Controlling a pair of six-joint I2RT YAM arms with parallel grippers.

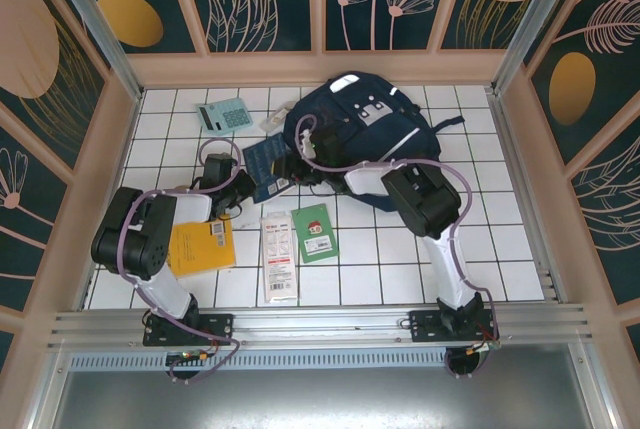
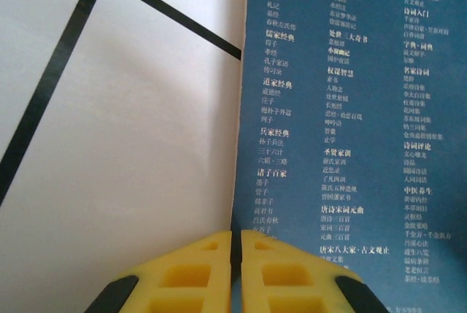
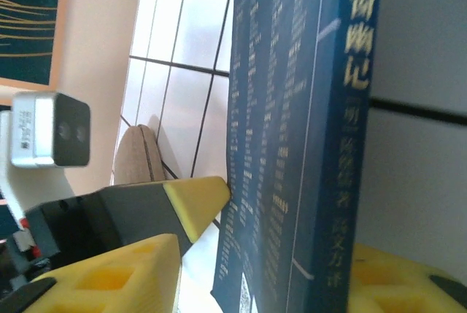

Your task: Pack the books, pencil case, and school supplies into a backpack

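One blue book [image 1: 262,160] back cover up, left tool [image 2: 233,246] pinching, right tool [image 3: 268,273] open astride

backpack [image 1: 420,139] rear centre | calculator [image 1: 222,115] left of it | pack [image 1: 279,254] front | house book [image 1: 316,232] just right of pack | flat book [image 1: 205,249] left of pack

Gold characters run down the spine of the thin, flat dark blue paper-covered book [image 3: 349,109], reading 小窗幽记 and then 陈继儒 著, and over on its blue back cover [image 2: 350,145] white headings read 儒家经典, 道家经典, 兵家经典, 诸子百家, 权谋智慧, 中医养生.
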